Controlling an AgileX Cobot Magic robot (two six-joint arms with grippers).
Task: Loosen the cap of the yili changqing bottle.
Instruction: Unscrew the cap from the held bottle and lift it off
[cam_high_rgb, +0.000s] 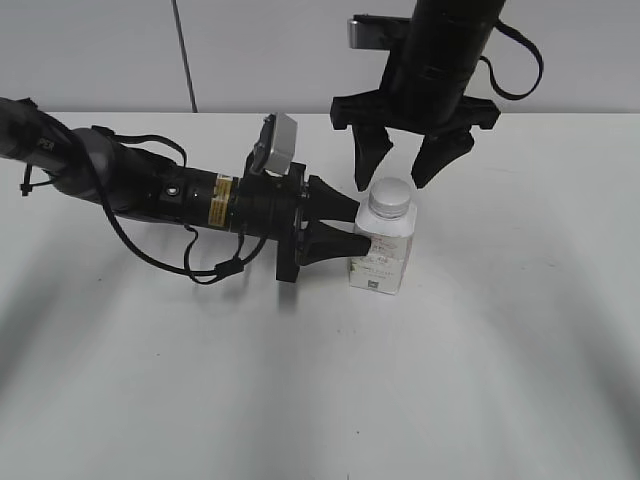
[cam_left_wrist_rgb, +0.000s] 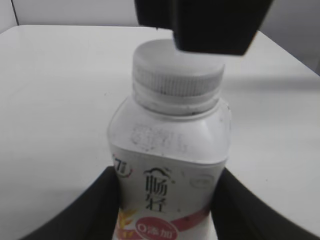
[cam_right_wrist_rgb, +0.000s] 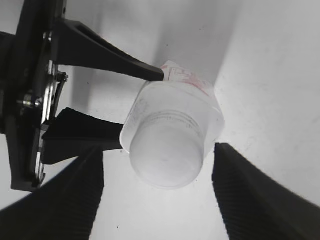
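Observation:
The yili changqing bottle stands upright on the white table, small and white with a pink-red label edge. Its ribbed white cap sits on the neck. My left gripper reaches in from the left and is shut on the bottle's body; in the left wrist view its black fingers press both sides of the bottle below the cap. My right gripper hangs open just above the cap, pointing down. In the right wrist view the cap lies between its spread fingers, untouched.
The white table stretches around the bottle, with a grey wall behind. The left arm lies low across the table's left side with a black cable looping beside it.

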